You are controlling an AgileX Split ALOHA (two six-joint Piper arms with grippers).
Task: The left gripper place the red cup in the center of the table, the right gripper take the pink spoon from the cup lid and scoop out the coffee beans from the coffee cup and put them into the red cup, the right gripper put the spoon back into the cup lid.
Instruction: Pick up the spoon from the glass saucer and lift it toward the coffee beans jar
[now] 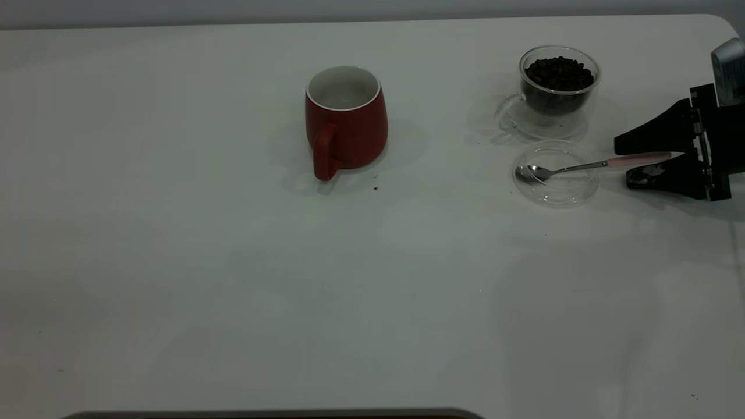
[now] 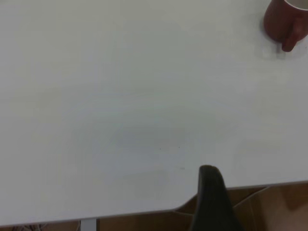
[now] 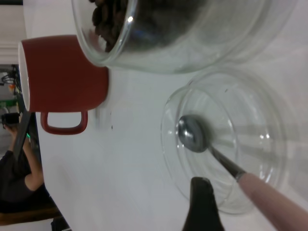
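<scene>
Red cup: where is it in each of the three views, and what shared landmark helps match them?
Exterior view: the red cup stands upright near mid-table, handle toward the camera.
Left wrist view: only part of the cup shows, at the top right corner.
Right wrist view: it appears sideways at the left edge, past the coffee cup.
Shared landmark: its red loop handle, seen in all three views.
</scene>
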